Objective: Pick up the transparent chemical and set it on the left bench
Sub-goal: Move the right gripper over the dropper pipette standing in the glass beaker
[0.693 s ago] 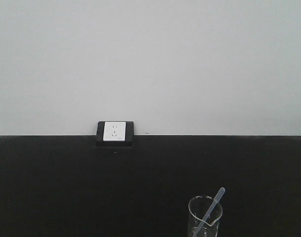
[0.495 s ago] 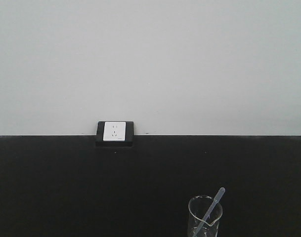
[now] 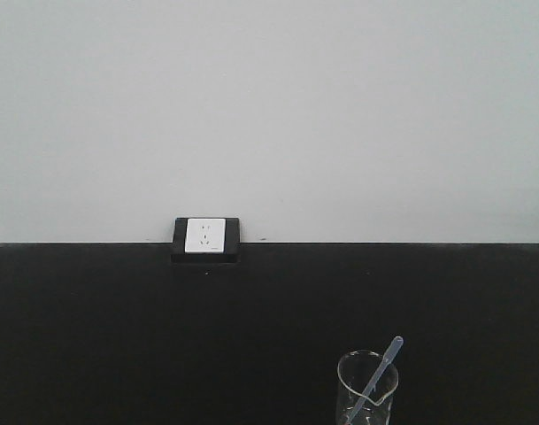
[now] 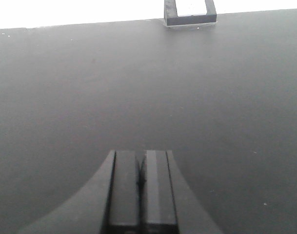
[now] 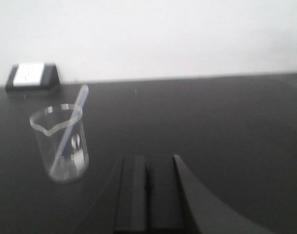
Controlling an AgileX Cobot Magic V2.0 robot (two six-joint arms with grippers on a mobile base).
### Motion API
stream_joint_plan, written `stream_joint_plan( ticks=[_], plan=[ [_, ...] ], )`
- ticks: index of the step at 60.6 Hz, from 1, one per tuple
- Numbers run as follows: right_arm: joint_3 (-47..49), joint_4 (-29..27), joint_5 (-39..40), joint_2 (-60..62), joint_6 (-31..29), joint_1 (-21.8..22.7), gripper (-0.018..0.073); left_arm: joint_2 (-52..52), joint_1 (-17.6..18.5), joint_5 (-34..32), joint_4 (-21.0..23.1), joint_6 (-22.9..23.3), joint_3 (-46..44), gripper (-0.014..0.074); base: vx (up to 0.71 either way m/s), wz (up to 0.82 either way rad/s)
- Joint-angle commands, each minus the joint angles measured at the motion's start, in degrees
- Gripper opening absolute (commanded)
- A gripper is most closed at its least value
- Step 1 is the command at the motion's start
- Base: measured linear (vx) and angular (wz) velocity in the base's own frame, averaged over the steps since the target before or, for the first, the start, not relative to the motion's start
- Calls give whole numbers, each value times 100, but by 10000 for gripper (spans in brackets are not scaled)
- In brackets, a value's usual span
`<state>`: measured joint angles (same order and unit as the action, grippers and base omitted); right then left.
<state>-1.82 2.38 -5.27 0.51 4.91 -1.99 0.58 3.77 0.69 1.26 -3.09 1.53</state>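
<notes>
A slim clear dropper pipette (image 3: 381, 367) leans in a clear glass beaker (image 3: 366, 390) at the lower right of the black counter (image 3: 119, 336) in the front view. In the right wrist view the pipette (image 5: 70, 127) stands in the beaker (image 5: 60, 144), up and to the left of my right gripper (image 5: 148, 158), which is shut and empty, apart from the glass. My left gripper (image 4: 141, 153) is shut and empty over bare black counter (image 4: 89, 97). No white bins show in any view.
A white power socket in a black housing (image 3: 206, 237) sits at the back of the counter against the plain white wall (image 3: 269, 106). It also shows in the left wrist view (image 4: 190, 12) and the right wrist view (image 5: 32, 76).
</notes>
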Motion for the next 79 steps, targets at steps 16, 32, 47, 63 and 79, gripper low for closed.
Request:
stream_joint_plan(
  ticks=[16,32,47,63,79],
  plan=[
    [1522,80,2096,-757,-41,28,-8,110,10,-449,4,45,93,-3,0,0],
    [3271,94,1850,-3302,-104,28,-8,110,10,-449,4,45,93,-3,0,0],
    [3786,94,1876,-5082,-99,28,-4,110,10,-449,4,45,93,-3,0,0],
    [3780,94,1967,-6237,-99,28,104,110,10,-449,4,45,93,-3,0,0],
    [3780,99,2082,-6612,-99,28,501,110,10,-449,4,45,93,-3,0,0]
  ],
)
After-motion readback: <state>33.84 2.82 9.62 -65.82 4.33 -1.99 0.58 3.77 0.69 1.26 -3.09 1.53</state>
